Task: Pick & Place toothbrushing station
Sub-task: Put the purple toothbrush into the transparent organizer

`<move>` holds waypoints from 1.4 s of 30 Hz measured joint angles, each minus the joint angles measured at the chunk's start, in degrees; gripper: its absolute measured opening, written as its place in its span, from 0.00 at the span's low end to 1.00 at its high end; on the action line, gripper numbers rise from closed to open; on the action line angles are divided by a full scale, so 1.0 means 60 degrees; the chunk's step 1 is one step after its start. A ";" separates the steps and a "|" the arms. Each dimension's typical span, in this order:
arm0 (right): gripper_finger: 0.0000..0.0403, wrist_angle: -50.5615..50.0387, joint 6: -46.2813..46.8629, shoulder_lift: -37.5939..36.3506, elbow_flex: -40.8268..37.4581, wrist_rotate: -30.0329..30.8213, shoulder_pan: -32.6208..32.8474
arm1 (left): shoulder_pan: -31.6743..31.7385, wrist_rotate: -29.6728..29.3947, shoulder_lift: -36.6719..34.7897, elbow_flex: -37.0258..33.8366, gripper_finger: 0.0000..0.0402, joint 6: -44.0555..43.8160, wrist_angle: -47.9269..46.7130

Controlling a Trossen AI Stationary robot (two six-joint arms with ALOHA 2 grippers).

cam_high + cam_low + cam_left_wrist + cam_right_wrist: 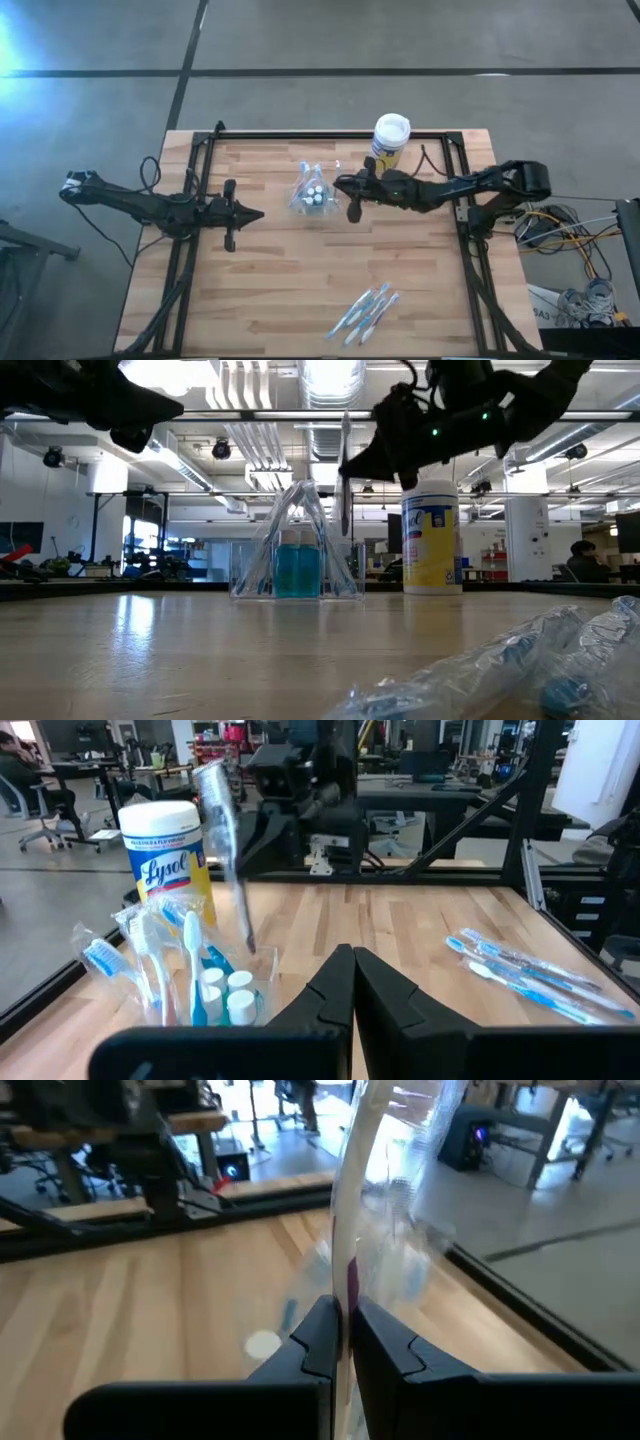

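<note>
The clear plastic holder point(313, 190) stands on the table's far middle, holding toothbrushes and white-capped teal bottles point(215, 985). It also shows in the low view point(295, 555). My right gripper point(352, 192) is just right of the holder, above the table, and is shut on a toothbrush in a clear wrapper point(346, 480). The toothbrush stands upright beside the holder. My left gripper point(257, 213) is shut and empty, left of the holder, with its fingertips point(352, 970) pointing toward it. Several wrapped toothbrushes point(365, 310) lie flat near the table's near edge. My right gripper pinches the wrapped toothbrush between its two fingers, at about the middle of its length point(345, 1295). The fingers come level from the table's right side and lie across the brush. The brush stands nearly upright and clear of the table, its lower end point(250, 942) by the holder's rim.
A white-lidded canister with a yellow-blue label point(390, 140) stands at the far edge, behind my right arm. It also shows in the left wrist view point(165, 850). A black frame point(330, 134) borders the table's far and side edges. Bare wood lies between the holder and the loose toothbrushes.
</note>
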 joint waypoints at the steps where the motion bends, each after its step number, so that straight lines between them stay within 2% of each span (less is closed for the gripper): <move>1: 0.03 0.0030 0.0041 0.0144 -0.0005 0.0000 -0.0041 | -0.0002 0.0000 0.0000 -0.0035 0.02 -0.0002 -0.0003; 11: 0.03 0.0026 0.0559 0.0883 -0.0004 0.0098 -0.0229 | 0.0000 -0.0005 0.0004 -0.0076 0.02 -0.0078 0.0080; 20: 0.03 -0.0153 0.0467 0.1739 0.0534 0.0025 -0.0214 | -0.0002 -0.0029 0.0004 -0.0076 0.02 -0.0106 0.0096; 32: 0.04 -0.0475 0.0573 0.1857 0.0559 -0.0219 -0.0218 | 0.0000 -0.0022 0.0007 -0.0076 0.02 -0.0128 0.0096; 35: 0.08 -0.0701 0.0689 0.1857 0.0551 -0.0563 -0.0225 | 0.0001 -0.0013 0.0007 -0.0076 0.02 -0.0168 0.0096; 42: 0.29 -0.0842 0.0791 0.1627 0.0548 -0.0601 -0.0246 | 0.0002 0.0007 0.0007 -0.0076 0.02 -0.0204 0.0095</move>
